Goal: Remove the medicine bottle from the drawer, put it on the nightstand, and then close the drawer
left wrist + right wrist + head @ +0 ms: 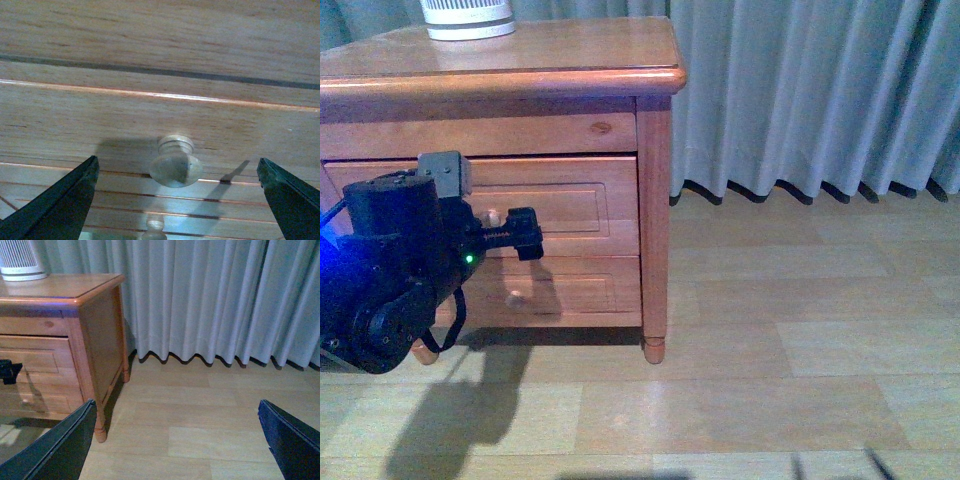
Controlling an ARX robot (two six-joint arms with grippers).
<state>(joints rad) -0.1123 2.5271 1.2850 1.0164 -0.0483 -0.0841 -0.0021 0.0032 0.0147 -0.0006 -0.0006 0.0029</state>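
Observation:
The nightstand (520,70) stands at the left, both drawers shut. The upper drawer (580,200) has a small round knob (492,217). My left gripper (525,235) is open right in front of that knob, a little to its left in the front view. In the left wrist view the knob (176,165) sits between and just ahead of my open fingers (60,205), not touched. My right gripper (175,440) is open and empty over the floor, to the right of the nightstand (95,340). The medicine bottle is hidden.
A white ribbed canister (468,18) stands on the nightstand top. The lower drawer's knob (516,296) is below my left gripper. Grey curtains (800,90) hang behind. Pale wood floor (770,380) spreads to the right.

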